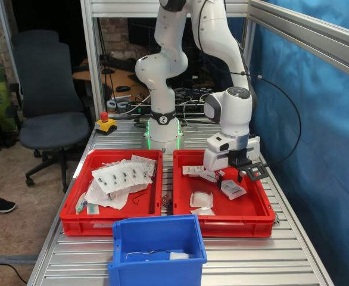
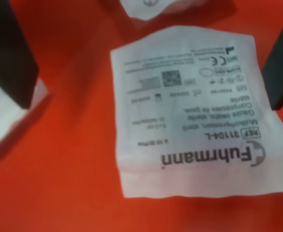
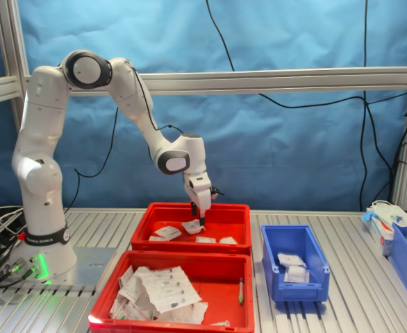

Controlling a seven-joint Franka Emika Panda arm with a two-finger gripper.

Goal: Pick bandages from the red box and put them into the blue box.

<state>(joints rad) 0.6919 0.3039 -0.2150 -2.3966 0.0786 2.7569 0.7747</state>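
Note:
The red box holds a few bandages: one printed white packet lies flat on its floor, and others lie nearer the front and back. My gripper hangs low just above that packet, open and empty. In the wrist view the packet lies between my two black fingers, spread wide either side of it. In the second exterior view the gripper is down inside the far red box. The blue box stands in front, with a few white packets inside.
The twin red tray beside the red box is piled with large white sheets. A red emergency stop button sits near the arm's base. A second blue bin stands far off at the second exterior view's right. Aluminium posts frame the table.

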